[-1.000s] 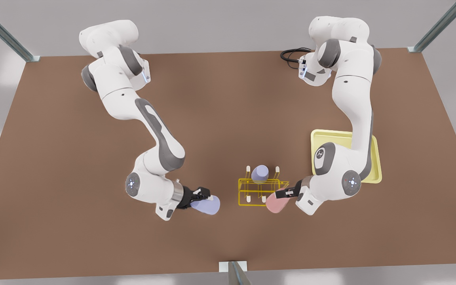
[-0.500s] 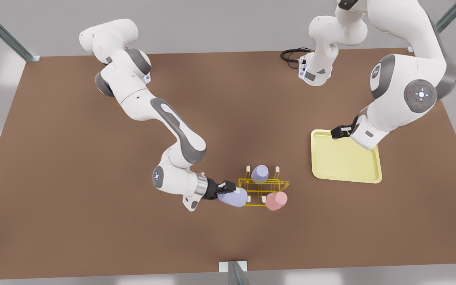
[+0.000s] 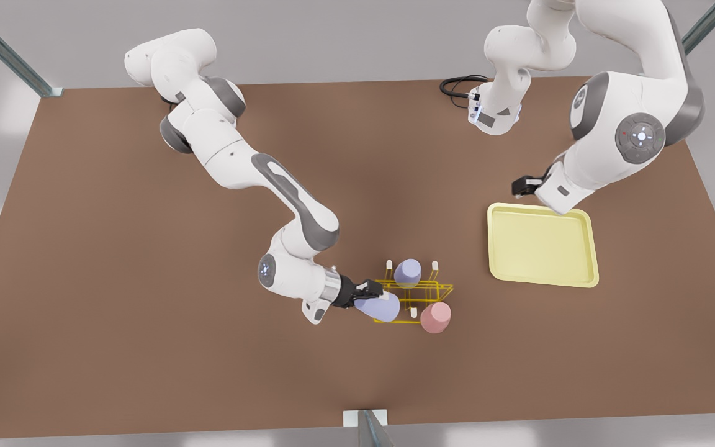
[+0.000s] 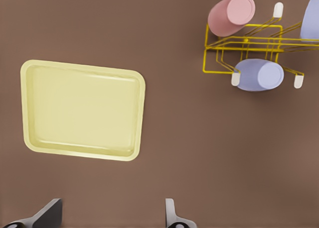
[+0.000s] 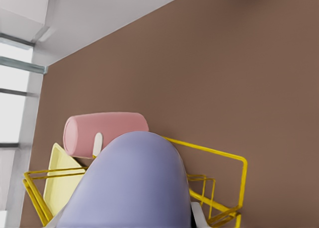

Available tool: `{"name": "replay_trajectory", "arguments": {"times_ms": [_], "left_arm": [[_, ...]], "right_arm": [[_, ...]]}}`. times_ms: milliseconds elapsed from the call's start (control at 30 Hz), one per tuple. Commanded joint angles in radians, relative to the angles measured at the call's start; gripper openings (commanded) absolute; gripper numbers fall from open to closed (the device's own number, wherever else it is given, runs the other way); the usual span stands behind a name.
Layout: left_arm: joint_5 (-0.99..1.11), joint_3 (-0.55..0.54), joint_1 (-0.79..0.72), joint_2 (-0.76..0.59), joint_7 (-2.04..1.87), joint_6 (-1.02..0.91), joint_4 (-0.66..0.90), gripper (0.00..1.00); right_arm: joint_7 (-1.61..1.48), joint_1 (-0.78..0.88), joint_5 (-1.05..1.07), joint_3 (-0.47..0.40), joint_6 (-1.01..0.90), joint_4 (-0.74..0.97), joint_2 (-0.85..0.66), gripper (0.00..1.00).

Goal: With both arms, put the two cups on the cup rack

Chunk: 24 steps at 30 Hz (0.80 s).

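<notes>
The lavender-blue cup (image 3: 381,307) (image 5: 134,183) lies tilted at the cup rack's (image 3: 441,289) near corner on the front view's left, with my right gripper (image 3: 365,292) shut on it. The salmon pink cup (image 3: 436,316) (image 4: 232,14) (image 5: 107,131) sits over a peg at the rack's near corner on the front view's right, free of any gripper. My left gripper (image 3: 522,185) (image 4: 112,214) hangs open and holds nothing, high above the far edge of the tray. The yellow wire rack (image 4: 214,49) (image 5: 239,163) has white-tipped pegs.
Another lavender tumbler (image 3: 407,272) (image 4: 259,74) sits on the rack's far side. A flat pale-yellow tray (image 3: 540,245) (image 4: 79,111) lies to the front view's right of the rack. A black cable (image 3: 457,84) loops at the table's far edge.
My right gripper carried the lavender cup toward the front view's right, up to the rack. My left gripper let go of the pink cup and drew back over the tray.
</notes>
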Motion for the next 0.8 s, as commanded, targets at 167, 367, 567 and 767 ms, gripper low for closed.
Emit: {"name": "replay_trajectory", "arguments": {"times_ms": [167,367,567,767], "left_arm": [[-0.042,0.001,0.050,-0.003,0.066,-0.025,0.025,1.00],[-0.044,-0.034,0.044,-0.001,0.060,-0.066,0.020,1.00],[-0.032,-0.048,0.044,0.006,0.061,-0.060,0.008,1.00],[-0.032,-0.057,0.044,0.003,0.060,-0.066,0.008,1.00]], "right_arm": [[0.096,0.019,-0.013,-0.006,0.010,0.002,0.008,1.00],[0.095,0.020,-0.013,0.002,0.005,0.002,0.015,1.00],[0.095,-0.012,-0.011,0.040,0.007,0.017,0.003,1.00],[0.153,-0.105,-0.032,-0.042,-0.315,-0.004,-0.175,1.00]]}}
